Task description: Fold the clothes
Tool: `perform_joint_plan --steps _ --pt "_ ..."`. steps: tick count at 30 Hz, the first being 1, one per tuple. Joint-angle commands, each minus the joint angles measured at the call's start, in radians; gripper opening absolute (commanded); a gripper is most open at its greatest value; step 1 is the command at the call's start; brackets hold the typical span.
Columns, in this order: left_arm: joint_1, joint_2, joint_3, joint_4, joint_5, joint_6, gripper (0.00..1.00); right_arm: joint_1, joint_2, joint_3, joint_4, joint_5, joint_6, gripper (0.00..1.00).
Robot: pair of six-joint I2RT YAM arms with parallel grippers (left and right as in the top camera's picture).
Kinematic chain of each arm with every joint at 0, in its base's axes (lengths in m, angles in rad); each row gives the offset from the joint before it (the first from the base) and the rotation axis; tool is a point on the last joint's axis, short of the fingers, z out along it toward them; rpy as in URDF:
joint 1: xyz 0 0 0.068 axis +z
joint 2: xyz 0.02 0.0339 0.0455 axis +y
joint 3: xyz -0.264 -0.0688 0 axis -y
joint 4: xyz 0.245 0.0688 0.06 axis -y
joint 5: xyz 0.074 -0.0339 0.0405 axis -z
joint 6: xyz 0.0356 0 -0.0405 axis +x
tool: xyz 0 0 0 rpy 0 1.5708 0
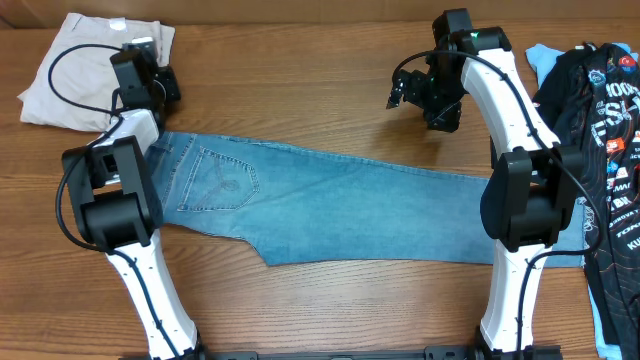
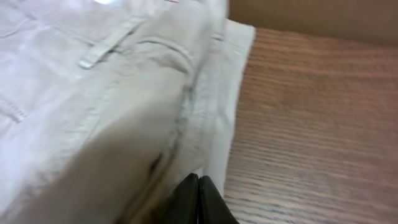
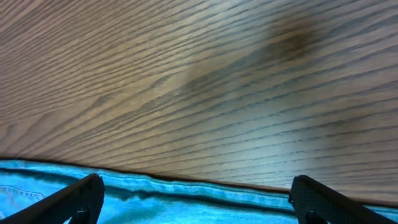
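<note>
Blue jeans (image 1: 330, 195) near right gripper (image 1: 398, 87)

Jeans (image 1: 330, 210) lie across the table's (image 1: 300, 80) middle. Trousers (image 1: 85, 30) sit far left; the tee (image 1: 610, 150) lies right, seemingly over another garment (image 1: 541, 55).

The left end effector (image 2: 198, 188) is closed (tips touching); right end effector (image 3: 199, 194) gapes wide.
</note>
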Motion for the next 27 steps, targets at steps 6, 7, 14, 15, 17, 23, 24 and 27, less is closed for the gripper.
perform_joint_plan --steps 6,7,14,15,17,23,24,27 --pt "0.024 0.02 0.022 0.053 -0.138 -0.152 0.04 0.0 -0.042 0.026 -0.009 -0.029 0.006 1.0" --pt "0.025 0.02 0.022 0.066 -0.139 -0.155 0.04 0.0 -0.042 0.026 -0.011 -0.029 0.006 1.0" --pt "0.027 0.021 0.022 0.119 -0.135 -0.222 0.04 0.0 -0.042 0.026 -0.024 -0.029 0.008 1.0" --pt "0.027 0.021 0.022 0.123 -0.134 -0.229 0.04 0.0 -0.042 0.026 -0.024 -0.029 0.01 1.0" --pt "0.027 0.022 0.022 0.135 -0.122 -0.244 0.04 0.0 -0.042 0.026 -0.024 -0.029 0.027 1.0" --pt "0.022 0.027 0.023 0.169 -0.039 -0.238 0.04 0.0 -0.042 0.026 -0.024 -0.028 0.039 1.0" --pt "0.02 0.027 0.027 0.175 -0.015 -0.224 0.06 0.0 -0.042 0.026 -0.024 -0.028 0.04 1.0" --pt "0.009 0.027 0.065 0.161 0.053 -0.167 0.11 0.0 -0.042 0.026 -0.024 -0.003 0.066 1.0"
